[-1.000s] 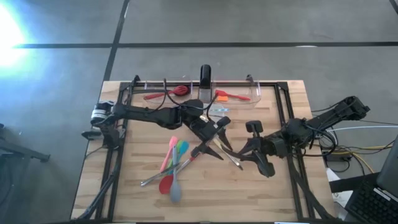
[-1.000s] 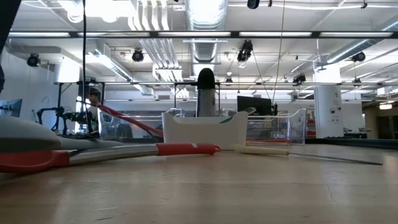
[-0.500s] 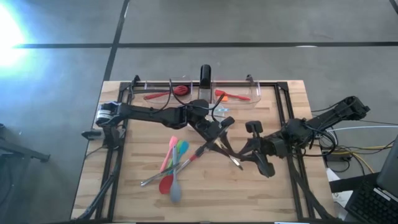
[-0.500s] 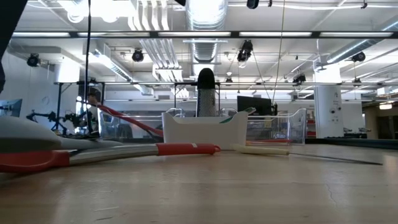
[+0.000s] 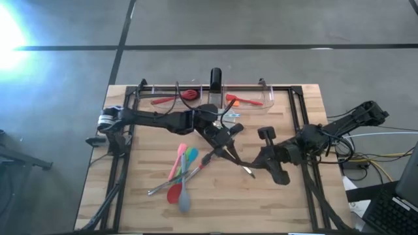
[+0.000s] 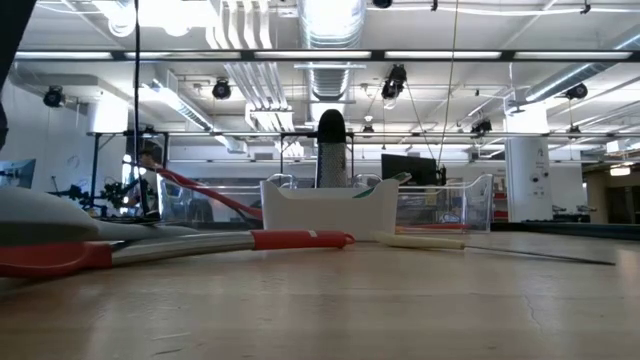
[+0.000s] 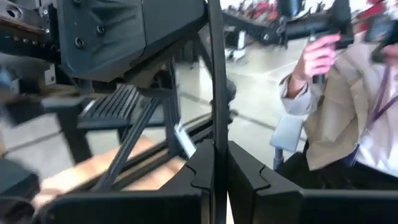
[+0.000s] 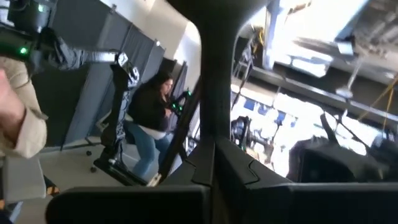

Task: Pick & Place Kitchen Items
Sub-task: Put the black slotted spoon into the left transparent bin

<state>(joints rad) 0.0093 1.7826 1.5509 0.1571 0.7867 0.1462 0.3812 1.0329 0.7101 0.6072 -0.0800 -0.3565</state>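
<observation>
Both grippers hang high over the middle of the table, pointing at each other. My left gripper is shut, and a slim dark utensil juts from between its fingers. My right gripper is shut too, with a broader dark strip jutting from its fingers. It looks like the same utensil. On the table below lie pink, teal, red and grey spoons. A red-handled metal utensil and a pale-handled knife lie there too. My left gripper pinches the dark utensil between its two fingers, which reach in level. The thin shaft runs roughly level toward my right gripper, clear of the table. My right gripper has the dark strip's narrower part between its shut fingers. The strip widens away from them, and which part is held I cannot tell.
Clear bins along the far edge hold red utensils. A white dish and a black upright post stand there too. Black frame rails run down both table sides. People show in the room beyond.
My left gripper has shut: its fingers stood spread a second ago and now meet on the dark utensil. Neither arm has shifted, and the utensils on the table lie as before.
</observation>
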